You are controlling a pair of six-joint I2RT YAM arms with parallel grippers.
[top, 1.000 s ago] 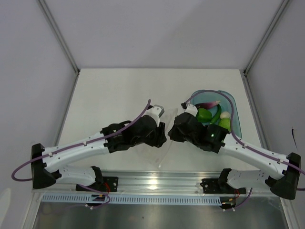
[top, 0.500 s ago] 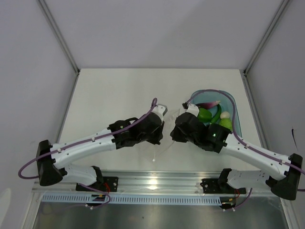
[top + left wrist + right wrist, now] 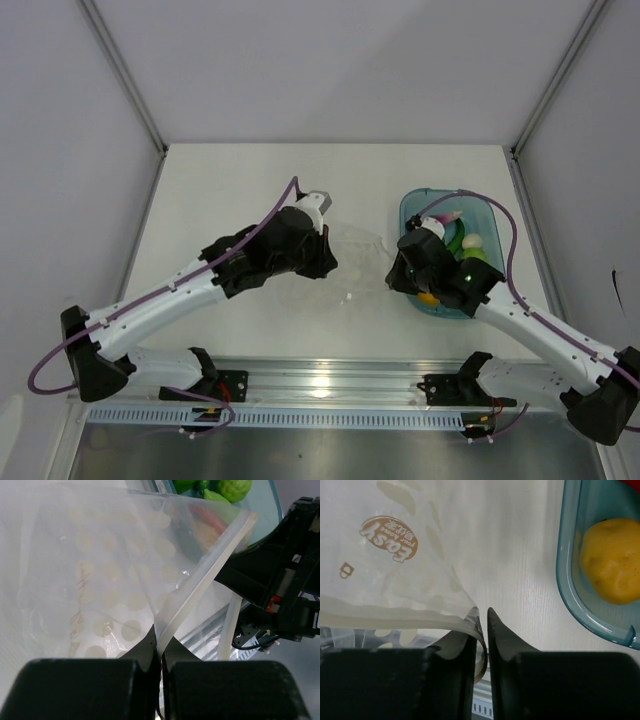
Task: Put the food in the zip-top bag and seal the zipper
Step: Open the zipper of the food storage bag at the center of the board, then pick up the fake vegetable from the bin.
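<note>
I read this as the opening step: the mouth of the zip-top bag (image 3: pixel 100 580) has to be spread before anything goes in, and none of the food (image 3: pixel 452 238) is inside it yet. The bag hangs above the surface (image 3: pixel 520 555) between the two arms, with its open edge turned toward the teal tray (image 3: pixel 568 555) on the right. My left claw (image 3: pixel 160 642) is clamped on the bag's rim, the fingers together right on the zipper (image 3: pixel 202 577), whose strip runs up and away from the pinch toward the tray. My right claw (image 3: pixel 481 617) sits at the bag's other side, just beside the tray wall. Its fingers stand a sliver apart with a curl of film in the gap, and I cannot tell from the wrist view whether that film is gripped or merely lying there. The vegetables and the yellow fruit (image 3: pixel 610 560) all sit in the tray, close to that claw. To my mind the next move needs the left grip to hold the rim up and steady while the right claw gets clear of the film, spreads wide over one piece in the tray, and carries it in through the mouth. The film is thin and slack, so I expect the opening to sag shut if the left side droops.
</note>
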